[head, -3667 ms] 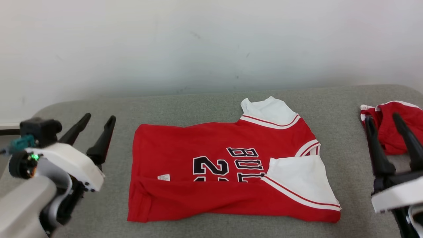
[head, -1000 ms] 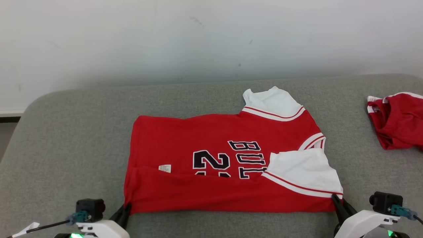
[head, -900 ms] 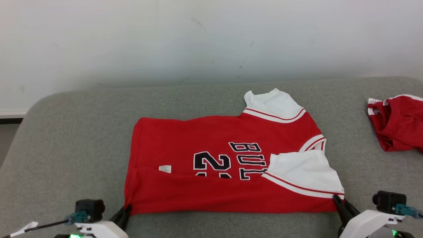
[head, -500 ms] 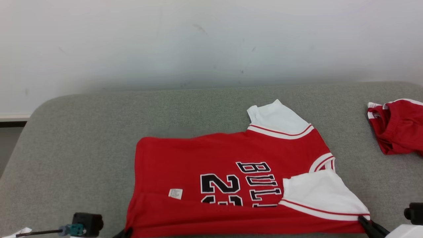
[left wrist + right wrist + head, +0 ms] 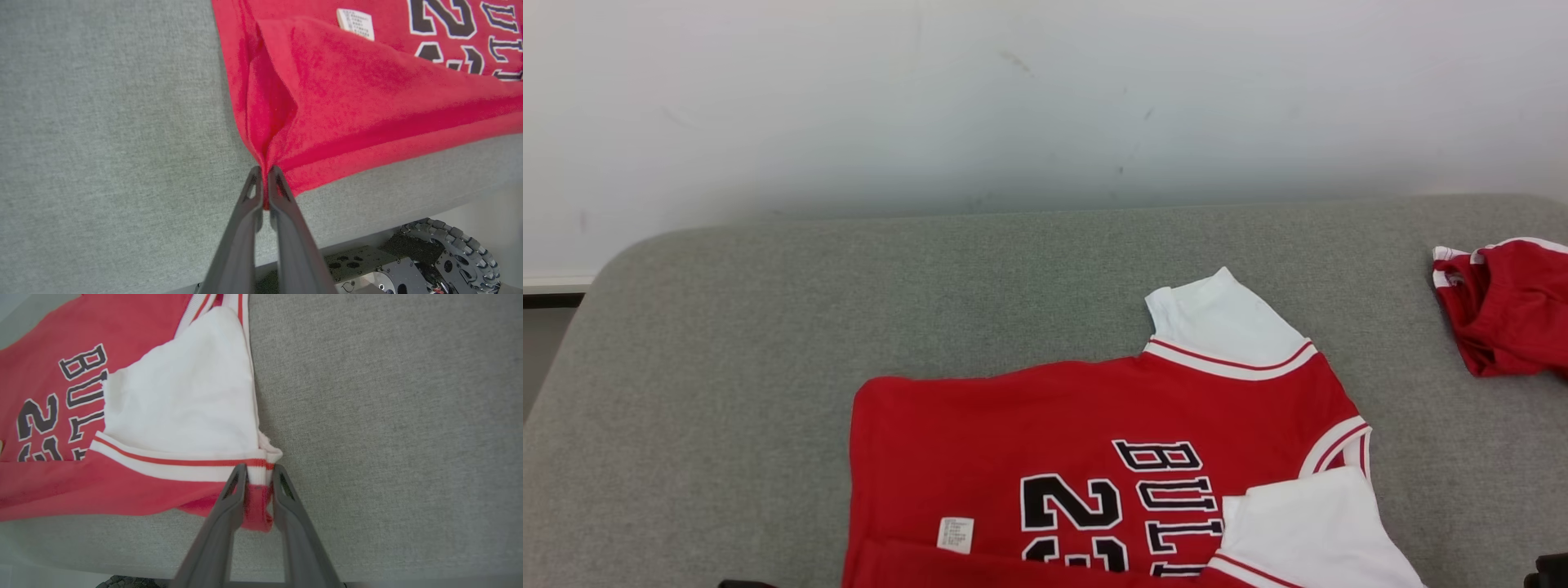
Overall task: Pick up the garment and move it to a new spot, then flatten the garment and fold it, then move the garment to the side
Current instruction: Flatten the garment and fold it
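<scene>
Grey padded bench (image 5: 768,327): red jersey (image 5: 1013,425) lies w/ print up toward 6 o'clock, at near edge; 2nd red garment (image 5: 1511,310) bunched at 3 o'clock, well apart.

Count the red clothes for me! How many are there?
2. The red jersey lies near the front of the grey surface; a crumpled red garment sits at its right edge, partly cut off. Others may be hidden.

bright even diffuse light; soft shadow under garment (image 5: 347,102); wrist views slightly blurred
</scene>
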### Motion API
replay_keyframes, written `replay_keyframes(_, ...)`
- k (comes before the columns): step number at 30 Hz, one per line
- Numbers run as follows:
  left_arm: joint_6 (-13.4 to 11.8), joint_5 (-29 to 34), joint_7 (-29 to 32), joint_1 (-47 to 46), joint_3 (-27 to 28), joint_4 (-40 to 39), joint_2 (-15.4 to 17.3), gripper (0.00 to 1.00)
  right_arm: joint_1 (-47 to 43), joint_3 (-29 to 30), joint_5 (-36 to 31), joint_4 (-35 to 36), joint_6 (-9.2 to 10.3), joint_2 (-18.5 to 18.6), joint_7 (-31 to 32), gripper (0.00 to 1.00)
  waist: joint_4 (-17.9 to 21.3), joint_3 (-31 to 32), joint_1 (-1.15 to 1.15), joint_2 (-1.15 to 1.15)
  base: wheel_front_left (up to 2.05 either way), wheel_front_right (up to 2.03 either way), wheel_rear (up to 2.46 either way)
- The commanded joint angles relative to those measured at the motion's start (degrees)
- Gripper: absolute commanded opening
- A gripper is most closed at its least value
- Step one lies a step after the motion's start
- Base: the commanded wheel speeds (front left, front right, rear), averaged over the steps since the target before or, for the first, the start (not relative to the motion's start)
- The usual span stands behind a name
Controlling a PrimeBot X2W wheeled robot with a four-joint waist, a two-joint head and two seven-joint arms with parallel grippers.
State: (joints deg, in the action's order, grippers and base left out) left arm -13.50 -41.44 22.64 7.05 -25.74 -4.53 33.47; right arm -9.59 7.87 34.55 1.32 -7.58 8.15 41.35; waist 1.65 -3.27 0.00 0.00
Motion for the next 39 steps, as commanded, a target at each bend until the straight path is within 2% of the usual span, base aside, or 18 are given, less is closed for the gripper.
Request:
replay_keyframes(1, 0.05, -0.28, -0.44, 0.33, -0.06, 0.81, -0.07, 1.0, -0.54, 0.08, -0.95, 0.29, 0.17, -0.34, 0.1, 1.0, 0.12, -0.08, 0.0, 0.0, 0.0, 0.0, 0.0)
replay_keyframes(5, 0.23, -0.01, -1.42, -0.77, 0.08, 1.36, -0.48, 1.0, -0.06, 0.17, -1.72, 0.74, 0.17, -1.14, -0.91, 1.0, 0.22, -0.04, 0.0, 0.0, 0.0, 0.0, 0.0)
replay_keyframes(10, -0.18, 1.52, -3.64, -2.28, 1.36, 0.9, 0.51, 1.0, 1.31, 1.34, -2.4, 2.46, 0.17, -0.16, -3.11, 1.0, 0.34, 0.03, 0.0, 0.0, 0.0, 0.0, 0.0)
replay_keyframes(13, -1.03, 3.86, -7.25, -4.58, 2.99, -0.01, 0.93, 1.0, 3.76, 2.76, -4.32, 3.83, 0.16, 0.33, -6.91, 1.0, 0.46, -0.33, 0.0, 0.0, 0.0, 0.0, 0.0)
replay_keyframes(19, -0.18, 6.39, -9.97, -10.66, 4.15, -0.77, 1.63, 1.0, 12.86, 2.07, -7.0, 3.08, 0.16, -0.16, -13.67, 1.0, 0.62, -3.59, 0.0, 0.0, 0.0, 0.0, 0.0)
replay_keyframes(25, 3.14, 7.15, -8.68, -18.06, 2.83, 2.78, 1.39, 1.0, 24.56, -0.94, -10.82, -2.65, 0.16, -0.81, -19.0, 1.0, 0.03, -9.08, 0.0, 0.0, 0.0, 0.0, 0.0)
replay_keyframes(28, 5.21, 7.22, -8.59, -22.86, 2.29, 5.84, 0.81, 1.0, 31.77, -3.69, -12.12, -6.84, 0.16, 0.28, -20.6, 1.0, -0.79, -12.01, 0.0, 0.0, 0.0, 0.0, 0.0)
replay_keyframes(34, 9.26, 7.97, -7.87, -31.92, 0.5, 11.32, -0.34, 1.0, 44.59, -9.25, -13.91, -16.35, 0.16, 2.83, -21.52, 1.0, -2.86, -17.34, 0.0, 0.0, 0.0, 0.0, 0.0)
replay_keyframes(39, 11.62, 8.57, -7.57, -37.05, -1.2, 14.6, -2.01, 1.0, 53.42, -14.44, -12.14, -24.85, 0.16, 4.19, -20.85, 1.0, -4.1, -19.78, 0.0, 0.0, 0.0, 0.0, 0.0)
